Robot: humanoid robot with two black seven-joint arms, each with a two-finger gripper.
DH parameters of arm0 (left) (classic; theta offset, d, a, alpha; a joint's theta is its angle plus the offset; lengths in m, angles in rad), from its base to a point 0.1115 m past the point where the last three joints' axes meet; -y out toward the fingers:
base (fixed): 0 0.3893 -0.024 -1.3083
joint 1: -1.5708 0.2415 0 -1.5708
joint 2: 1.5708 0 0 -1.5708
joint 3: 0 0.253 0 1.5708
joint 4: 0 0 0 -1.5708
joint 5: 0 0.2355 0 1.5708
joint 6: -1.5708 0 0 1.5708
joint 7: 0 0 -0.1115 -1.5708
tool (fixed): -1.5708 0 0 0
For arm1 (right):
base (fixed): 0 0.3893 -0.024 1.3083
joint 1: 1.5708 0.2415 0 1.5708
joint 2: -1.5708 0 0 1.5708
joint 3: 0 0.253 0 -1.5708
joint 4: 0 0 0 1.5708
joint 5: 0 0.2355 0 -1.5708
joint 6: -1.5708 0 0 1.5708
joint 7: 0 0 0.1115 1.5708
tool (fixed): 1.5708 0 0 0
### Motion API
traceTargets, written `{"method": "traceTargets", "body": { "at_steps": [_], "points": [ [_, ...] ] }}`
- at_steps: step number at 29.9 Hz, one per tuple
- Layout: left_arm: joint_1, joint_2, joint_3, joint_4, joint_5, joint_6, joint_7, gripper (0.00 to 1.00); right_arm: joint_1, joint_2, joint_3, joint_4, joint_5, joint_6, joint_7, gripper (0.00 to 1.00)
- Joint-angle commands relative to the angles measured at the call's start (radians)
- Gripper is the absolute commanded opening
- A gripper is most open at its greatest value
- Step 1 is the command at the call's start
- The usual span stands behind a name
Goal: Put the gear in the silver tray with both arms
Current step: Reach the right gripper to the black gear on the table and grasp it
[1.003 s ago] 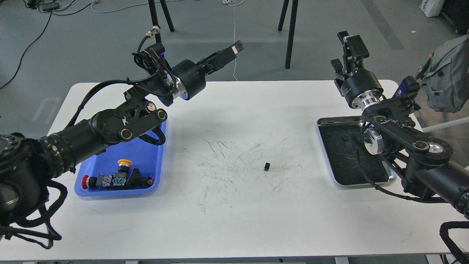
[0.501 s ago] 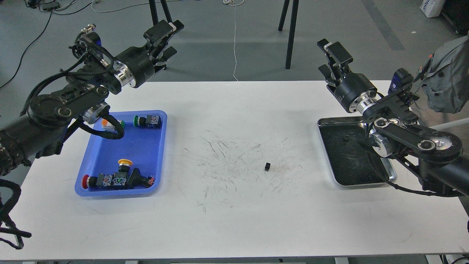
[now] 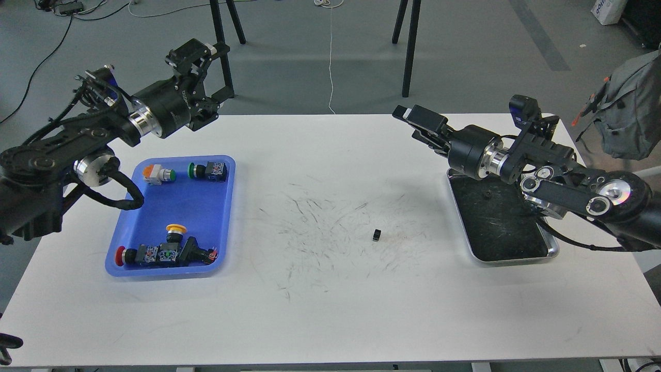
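My left arm's black two-finger gripper (image 3: 199,51) hangs in the air at about ten o'clock from the middle of the white table (image 3: 330,320), past the far edge, its fingers standing apart with nothing between them. My right arm's black two-finger gripper (image 3: 419,120) points toward nine o'clock, well above the far part of the table and just beside the far left corner of the shiny rectangular silver metal tray (image 3: 551,251); it is seen nearly edge-on, so I cannot tell whether its fingers are apart or together, and I see nothing in it. The small black gear (image 3: 377,235) lies on the bare, scuffed tabletop near the middle, well apart from both grippers and at about nine o'clock from the silver tray. That tray sits at three o'clock on the table, its dark scratched bottom holding one tiny dark piece (image 3: 486,195) near the far end. At nine o'clock lies a blue plastic tray (image 3: 206,206) with several coloured push-button switches (image 3: 165,253) inside
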Motion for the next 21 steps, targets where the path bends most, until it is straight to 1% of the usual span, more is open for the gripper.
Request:
{"method": "traceTargets", "body": {
  "at_steps": [1, 4, 9, 16, 21],
  "points": [
    [0.002, 0.006, 0.004, 0.004, -0.008, -0.033, 0.0, 1.0, 0.04, 0.001, -0.055, 0.009, -0.09, 0.031, 0.0, 0.95],
    [0.003, 0.018, 0.002, -0.004, -0.019, -0.033, 0.0, 1.0, 0.066, 0.004, -0.105, 0.015, -0.155, 0.051, 0.0, 0.95],
    [0.014, 0.023, 0.001, 0.009, -0.109, -0.033, 0.0, 1.0, 0.106, 0.012, -0.193, 0.014, -0.225, 0.054, 0.005, 0.95],
    [0.037, 0.009, -0.022, 0.042, -0.221, -0.033, 0.0, 1.0, 0.124, 0.014, -0.216, 0.013, -0.352, 0.069, 0.008, 0.95],
    [0.05, 0.005, -0.022, 0.049, -0.229, -0.033, 0.0, 1.0, 0.132, 0.035, -0.233, 0.014, -0.478, 0.083, 0.011, 0.95]
  ]
}}
